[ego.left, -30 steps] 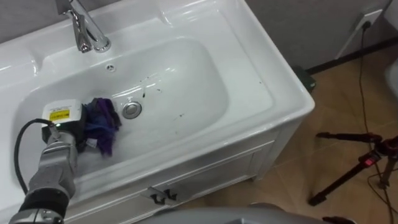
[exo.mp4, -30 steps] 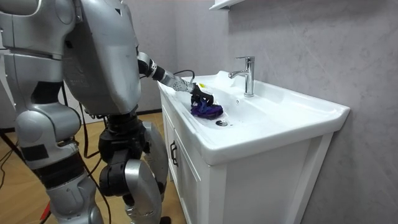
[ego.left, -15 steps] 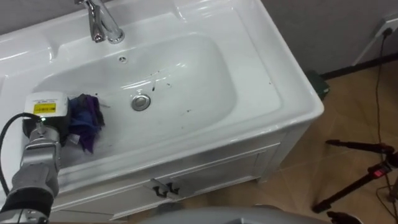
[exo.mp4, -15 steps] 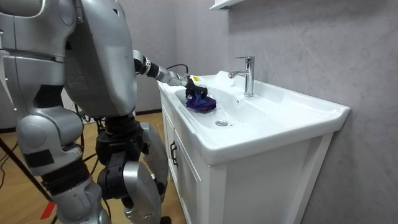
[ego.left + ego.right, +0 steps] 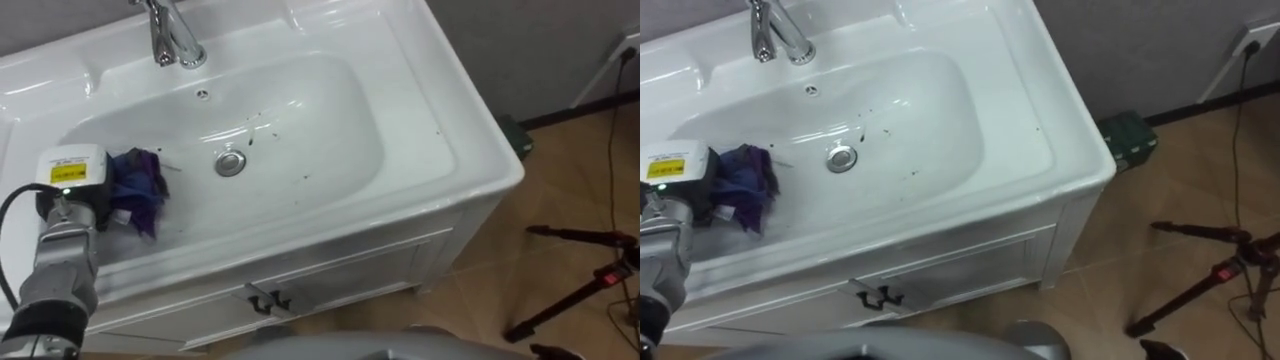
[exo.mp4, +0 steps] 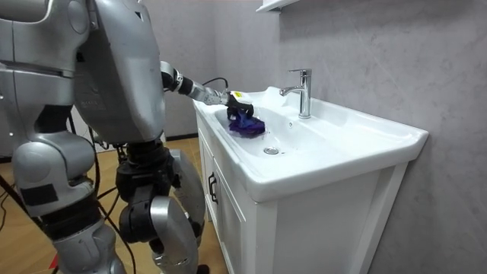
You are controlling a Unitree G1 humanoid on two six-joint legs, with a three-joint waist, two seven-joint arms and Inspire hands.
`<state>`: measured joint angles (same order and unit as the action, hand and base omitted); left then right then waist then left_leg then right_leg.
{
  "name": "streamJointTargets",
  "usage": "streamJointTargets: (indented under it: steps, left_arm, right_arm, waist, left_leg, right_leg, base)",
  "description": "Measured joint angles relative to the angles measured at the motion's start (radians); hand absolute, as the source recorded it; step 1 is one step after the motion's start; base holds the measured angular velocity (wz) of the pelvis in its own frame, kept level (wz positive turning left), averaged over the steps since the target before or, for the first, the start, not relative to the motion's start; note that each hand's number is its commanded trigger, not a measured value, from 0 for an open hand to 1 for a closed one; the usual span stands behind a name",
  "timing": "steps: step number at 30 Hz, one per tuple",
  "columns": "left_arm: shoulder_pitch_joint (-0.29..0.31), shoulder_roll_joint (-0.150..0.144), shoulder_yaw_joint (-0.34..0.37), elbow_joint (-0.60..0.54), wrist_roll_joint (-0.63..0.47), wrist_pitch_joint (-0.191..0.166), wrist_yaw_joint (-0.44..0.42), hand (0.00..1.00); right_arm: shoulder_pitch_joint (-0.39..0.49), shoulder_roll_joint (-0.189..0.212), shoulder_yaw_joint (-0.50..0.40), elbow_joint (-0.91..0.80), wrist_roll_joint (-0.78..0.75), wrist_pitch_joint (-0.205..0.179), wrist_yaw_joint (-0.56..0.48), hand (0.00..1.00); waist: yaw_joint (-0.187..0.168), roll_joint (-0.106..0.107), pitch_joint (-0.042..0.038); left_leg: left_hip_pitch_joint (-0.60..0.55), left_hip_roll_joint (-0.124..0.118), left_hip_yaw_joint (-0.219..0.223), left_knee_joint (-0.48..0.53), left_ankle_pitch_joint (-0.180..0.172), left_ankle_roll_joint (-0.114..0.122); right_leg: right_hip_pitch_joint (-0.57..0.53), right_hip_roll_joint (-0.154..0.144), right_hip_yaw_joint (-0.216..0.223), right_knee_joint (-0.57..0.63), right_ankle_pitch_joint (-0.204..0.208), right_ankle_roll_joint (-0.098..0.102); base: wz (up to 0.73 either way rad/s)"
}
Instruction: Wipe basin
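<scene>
1. Because the purple cloth (image 5: 138, 183) is a soft, light, crumpled rag, I judge that it will fold and bunch under a push rather than slide as one stiff piece. It is best taken by the thick fold at its middle and pressed flat under the palm. In the left eye view it lies on the left slope of the basin (image 5: 440, 110), left of the drain (image 5: 231, 162) and touching the left hand (image 5: 68, 190). The hand's fingers are buried in the cloth, so I cannot tell whether they curl round it or lie straight on it. Dark specks (image 5: 262, 125) dot the bowl between the drain and the tap (image 5: 170, 35), with a few more to the right. That part looks not yet wiped.

2. The right eye view gives the same layout, with the cloth beside the hand at the bowl's left end. It also takes in more of the floor on the right, showing a green box (image 5: 1127, 138) by the cabinet and a tripod (image 5: 1210, 280) near it.

3. The room view supplies height, which the eye views lack. The cloth (image 6: 248, 125) sits heaped, not spread, and the left hand (image 6: 230, 100) bears on its far upper side, the arm reaching over the rim. The robot stands upright in front of the cabinet (image 6: 228, 213). The specks are too small to tell here.
</scene>
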<state>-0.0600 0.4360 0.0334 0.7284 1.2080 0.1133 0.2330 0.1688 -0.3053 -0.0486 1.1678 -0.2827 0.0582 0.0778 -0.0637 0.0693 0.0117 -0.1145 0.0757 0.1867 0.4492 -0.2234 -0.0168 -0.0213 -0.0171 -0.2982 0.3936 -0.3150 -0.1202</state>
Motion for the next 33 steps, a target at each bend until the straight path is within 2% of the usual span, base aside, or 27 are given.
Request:
streamJointTargets:
  steps: [1, 3, 5, 6, 8, 11, 12, 14, 16, 18, 20, 25, 27, 31, 33]
  left_arm:
    - [-0.013, -0.004, 0.0, 0.002, -0.01, 0.012, -0.006, 1.0]
    - [-0.052, -0.013, -0.005, 0.027, -0.021, 0.02, -0.008, 1.0]
    - [-0.129, -0.031, -0.044, 0.071, -0.021, 0.037, -0.019, 1.0]
    - [-0.151, -0.037, -0.056, 0.087, -0.022, 0.035, -0.022, 1.0]
    - [-0.238, -0.06, -0.081, 0.157, -0.04, 0.033, -0.032, 1.0]
    - [-0.32, -0.065, -0.089, 0.227, -0.059, 0.034, -0.032, 1.0]
    - [-0.334, -0.065, -0.091, 0.237, -0.067, 0.035, -0.032, 1.0]
    - [-0.37, -0.067, -0.118, 0.26, -0.1, 0.062, -0.025, 1.0]
    - [-0.394, -0.067, -0.122, 0.267, -0.126, 0.083, -0.017, 1.0]
    - [-0.417, -0.068, -0.123, 0.287, -0.151, 0.098, -0.006, 1.0]
    - [-0.451, -0.072, -0.127, 0.321, -0.158, 0.113, 0.002, 1.0]
    - [-0.529, -0.072, -0.128, 0.374, -0.181, 0.149, 0.039, 1.0]
    - [-0.561, -0.066, -0.127, 0.397, -0.2, 0.159, 0.057, 1.0]
    - [-0.574, -0.056, -0.134, 0.401, -0.223, 0.17, 0.099, 1.0]
    - [-0.576, -0.054, -0.137, 0.401, -0.239, 0.17, 0.118, 1.0]
  right_arm:
    - [-0.009, 0.001, 0.026, 0.002, 0.002, 0.001, -0.001, 0.0]
    - [-0.027, 0.006, 0.059, 0.007, 0.01, 0.001, -0.001, 0.0]
    - [-0.078, 0.013, 0.098, 0.045, 0.028, 0.0, -0.002, 0.0]
    - [-0.09, 0.015, 0.103, 0.054, 0.042, 0.0, -0.002, 0.0]
    - [-0.128, 0.029, 0.105, 0.075, 0.094, -0.002, -0.015, 0.0]
    - [-0.16, 0.045, 0.114, 0.072, 0.154, -0.005, -0.031, 0.0]
    - [-0.161, 0.048, 0.116, 0.072, 0.162, -0.006, -0.034, 0.0]
    - [-0.173, 0.053, 0.139, 0.082, 0.169, -0.003, -0.034, 0.0]
    - [-0.18, 0.053, 0.145, 0.093, 0.169, -0.002, -0.037, 0.0]
    - [-0.188, 0.054, 0.149, 0.114, 0.17, 0.005, -0.044, 0.0]
    - [-0.189, 0.054, 0.186, 0.14, 0.183, 0.019, -0.042, 0.0]
    - [-0.188, 0.059, 0.21, 0.159, 0.245, 0.031, -0.043, 0.0]
    - [-0.19, 0.062, 0.223, 0.159, 0.244, 0.031, -0.044, 0.0]
    - [-0.194, 0.065, 0.224, 0.155, 0.262, 0.031, -0.052, 0.0]
    - [-0.188, 0.065, 0.224, 0.145, 0.289, 0.031, -0.057, 0.0]
  waist:
    - [-0.008, -0.007, 0.0049]
    - [-0.016, -0.011, 0.0075]
    - [-0.024, -0.023, 0.0152]
    - [-0.025, -0.025, 0.0178]
    - [-0.027, -0.035, 0.0235]
    - [-0.045, -0.038, 0.0256]
    - [-0.046, -0.04, 0.0256]
    - [-0.067, -0.049, 0.031]
    - [-0.073, -0.054, 0.0324]
    - [-0.076, -0.062, 0.0357]
    - [-0.082, -0.069, 0.0351]
    - [-0.1, -0.09, 0.0366]
    - [-0.116, -0.105, 0.0351]
    - [-0.131, -0.12, 0.0357]
    - [-0.134, -0.126, 0.0358]
  left_leg:
    - [-0.007, 0.001, 0.002, 0.005, 0.0, 0.0]
    - [-0.027, 0.007, 0.011, 0.029, 0.0, 0.0]
    - [-0.078, 0.019, 0.018, 0.082, -0.004, -0.001]
    - [-0.09, 0.022, 0.02, 0.092, -0.004, -0.001]
    - [-0.146, 0.039, 0.029, 0.147, -0.008, -0.003]
    - [-0.202, 0.057, 0.038, 0.197, -0.019, 0.003]
    - [-0.211, 0.06, 0.043, 0.203, -0.021, 0.006]
    - [-0.245, 0.071, 0.06, 0.217, -0.022, 0.007]
    - [-0.271, 0.07, 0.063, 0.222, -0.022, 0.007]
    - [-0.292, 0.07, 0.071, 0.233, -0.023, 0.008]
    - [-0.315, 0.069, 0.079, 0.246, -0.023, 0.009]
    - [-0.376, 0.069, 0.082, 0.261, -0.028, 0.006]
    - [-0.395, 0.073, 0.096, 0.265, -0.052, 0.042]
    - [-0.409, 0.091, 0.144, 0.259, -0.057, 0.046]
    - [-0.415, 0.092, 0.147, 0.259, -0.057, 0.046]
  right_leg:
    - [-0.01, -0.001, -0.001, 0.01, -0.001, -0.001]
    - [-0.027, -0.004, -0.003, 0.031, -0.003, -0.004]
    - [-0.069, -0.007, -0.005, 0.078, -0.011, -0.01]
    - [-0.079, -0.008, -0.005, 0.088, -0.012, -0.011]
    - [-0.136, -0.009, 0.0, 0.135, -0.016, -0.018]
    - [-0.195, -0.009, 0.004, 0.187, -0.02, -0.025]
    - [-0.208, -0.009, 0.007, 0.197, -0.021, -0.025]
    - [-0.249, -0.011, 0.008, 0.218, -0.02, -0.023]
    - [-0.288, -0.011, 0.024, 0.239, -0.022, -0.011]
    - [-0.32, -0.018, 0.034, 0.263, -0.022, -0.013]
    - [-0.353, -0.018, 0.054, 0.284, -0.018, -0.008]
    - [-0.423, -0.025, 0.064, 0.312, -0.006, -0.004]
    - [-0.452, -0.027, 0.068, 0.323, 0.001, -0.001]
    - [-0.48, -0.028, 0.086, 0.323, 0.019, 0.004]
    - [-0.487, -0.028, 0.089, 0.323, 0.025, 0.005]
  base:
    - [0.0]
    - [0.0]
    - [0.02]
    - [0.0]
    - [-0.12]
    - [-0.11]
    - [-0.08]
    - [-0.02]
    - [-0.12]
    - [-0.19]
    - [-0.12]
    - [-0.05]
    - [-0.02]
    - [-0.08]
    - [-0.02]
